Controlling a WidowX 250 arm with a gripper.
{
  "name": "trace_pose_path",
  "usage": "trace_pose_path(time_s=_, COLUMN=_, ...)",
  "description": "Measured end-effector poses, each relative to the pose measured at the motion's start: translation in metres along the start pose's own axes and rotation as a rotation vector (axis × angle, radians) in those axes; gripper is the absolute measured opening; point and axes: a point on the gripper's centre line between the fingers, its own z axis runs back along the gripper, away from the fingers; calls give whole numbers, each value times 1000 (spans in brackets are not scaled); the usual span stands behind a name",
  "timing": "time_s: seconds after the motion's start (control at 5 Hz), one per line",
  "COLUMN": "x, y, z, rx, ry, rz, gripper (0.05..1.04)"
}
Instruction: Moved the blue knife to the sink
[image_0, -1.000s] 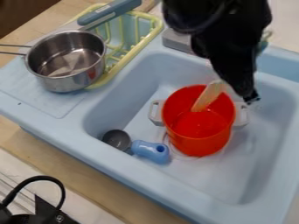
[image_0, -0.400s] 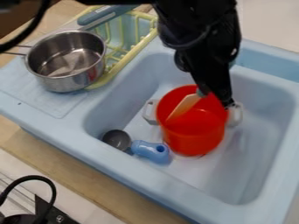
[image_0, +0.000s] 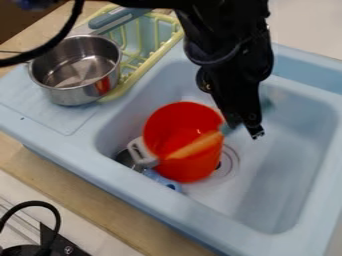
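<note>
The gripper (image_0: 245, 131) hangs low over the middle of the sink (image_0: 277, 187), just right of the red pot. It is shut on a knife with a tan-orange blade (image_0: 195, 145) and a blue-green handle (image_0: 229, 129). The handle passes behind the gripper, with a blurred blue-green part at its right. The blade points down and left across the red pot (image_0: 167, 128), which leans left inside the sink; I cannot tell whether they touch.
Left of the sink, a steel pan (image_0: 75, 70) stands against the yellow-green rack (image_0: 148, 61), on which a blue-grey handled utensil (image_0: 120, 17) rests. A grey scoop (image_0: 125, 158) and its blue handle (image_0: 163, 180) lie partly behind the red pot.
The gripper and knife have come left and down. The red pot has shifted left and tilted, now partly covering the scoop and blue handle and baring the drain.
</note>
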Motion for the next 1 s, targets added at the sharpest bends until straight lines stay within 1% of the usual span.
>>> trace_pose_path(time_s=0.2, x=0, y=-1, z=1, rx=-18, ry=5, rz=22, gripper=741)
trace_pose_path(time_s=0.4, x=0, y=-2, z=3, rx=-26, ry=5, rz=35, gripper=982)
trace_pose_path(time_s=0.6, x=4, y=2, z=8, rx=-9, ry=-16, rz=44, gripper=997)
trace_pose_path(time_s=0.8, x=5, y=2, z=9, rx=-5, ry=-17, rz=47, gripper=997)
trace_pose_path(time_s=1.0, x=7, y=1, z=10, rx=9, ry=-5, rz=71, gripper=997)
